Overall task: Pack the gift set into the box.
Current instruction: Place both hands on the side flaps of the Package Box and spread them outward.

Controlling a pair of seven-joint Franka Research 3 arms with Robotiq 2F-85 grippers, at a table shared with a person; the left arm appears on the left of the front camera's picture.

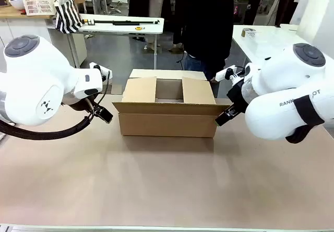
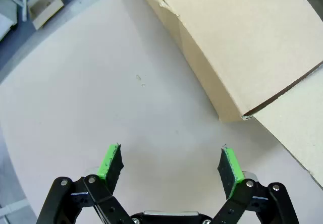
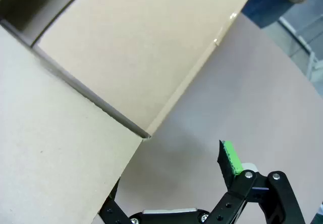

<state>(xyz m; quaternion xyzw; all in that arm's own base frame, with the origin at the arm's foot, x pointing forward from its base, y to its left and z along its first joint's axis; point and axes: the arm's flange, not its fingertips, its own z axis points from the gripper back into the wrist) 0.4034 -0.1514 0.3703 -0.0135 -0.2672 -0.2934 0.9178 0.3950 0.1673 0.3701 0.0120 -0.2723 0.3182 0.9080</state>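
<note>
The box (image 1: 167, 122) stands in the middle of the table, with its two side flaps folded inward and a gap between them showing the inside. The gift set is not in view. My left gripper (image 1: 104, 114) hovers just off the box's left end. It is open, its green pads (image 2: 112, 159) wide apart over bare table, with the box (image 2: 242, 47) ahead of it. My right gripper (image 1: 225, 118) is at the box's right end. It is open; one green pad (image 3: 229, 159) shows, and a cardboard flap (image 3: 55, 163) hides the other finger.
A person in dark clothes (image 1: 209, 28) stands at the far side behind the box. The table (image 1: 167, 185) is brown. Behind it are white tables, a striped bag (image 1: 68, 15) and a white basket (image 1: 39, 2).
</note>
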